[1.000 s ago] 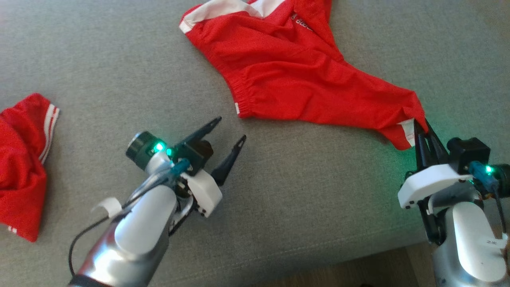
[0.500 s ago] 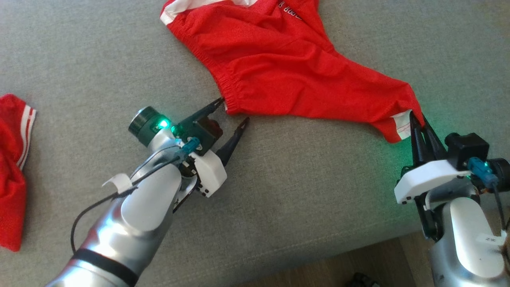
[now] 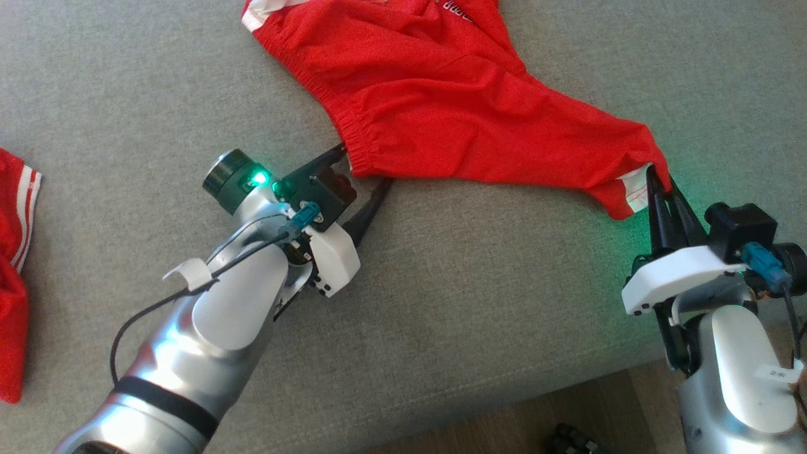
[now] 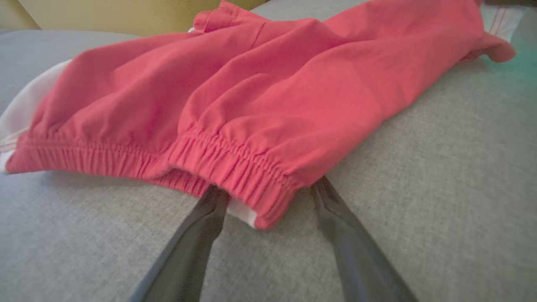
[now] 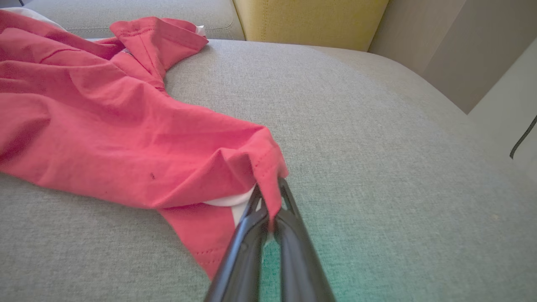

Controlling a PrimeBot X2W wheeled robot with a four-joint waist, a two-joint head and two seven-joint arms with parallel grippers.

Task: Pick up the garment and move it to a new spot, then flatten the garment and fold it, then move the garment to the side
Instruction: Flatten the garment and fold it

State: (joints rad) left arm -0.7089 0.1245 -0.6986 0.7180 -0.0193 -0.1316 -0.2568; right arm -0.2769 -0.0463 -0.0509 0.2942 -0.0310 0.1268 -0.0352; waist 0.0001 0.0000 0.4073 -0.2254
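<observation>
Garment: red knit shorts, soft, with a gathered elastic waistband and white trim. They lie rumpled on the grey woven sofa cushion, stretched between both grippers.
Right gripper: fingers pinched tight on the thin hem corner.
Left gripper: fingers wide, straddling the waistband corner, not yet closed.
Risk: the thick ribbed elastic may squirm off one finger on closing, so only one layer is caught. The thin hem may slip from the right pinch under tension.
Nearby: second red striped cloth, well apart.
</observation>
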